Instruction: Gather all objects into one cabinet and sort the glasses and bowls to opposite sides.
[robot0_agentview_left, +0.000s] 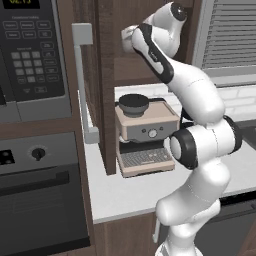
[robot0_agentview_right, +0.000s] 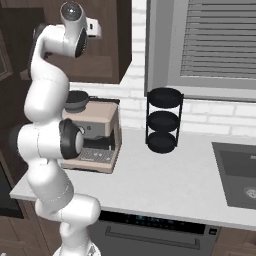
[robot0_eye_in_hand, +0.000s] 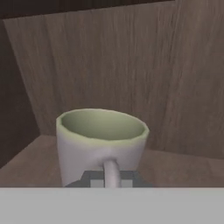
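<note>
Cream-white mug (robot0_eye_in_hand: 101, 144) — upright, handle turned toward the camera — is seen on the wood shelf of the dark-brown cabinet (robot0_eye_in_hand: 131, 74), near its back wall. Its handle is clamped by the closed gripper (robot0_eye_in_hand: 111, 183) (fingertips barely seen). Below, an espresso machine (robot0_agentview_left: 145, 135) is recorded on the counter (robot0_agentview_right: 165, 185).

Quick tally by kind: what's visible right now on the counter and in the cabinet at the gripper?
Mug, cream-white, in the cabinet: 1
Coffee machine on the counter: 1
Black three-tier rack: 1
Total: 3
</note>
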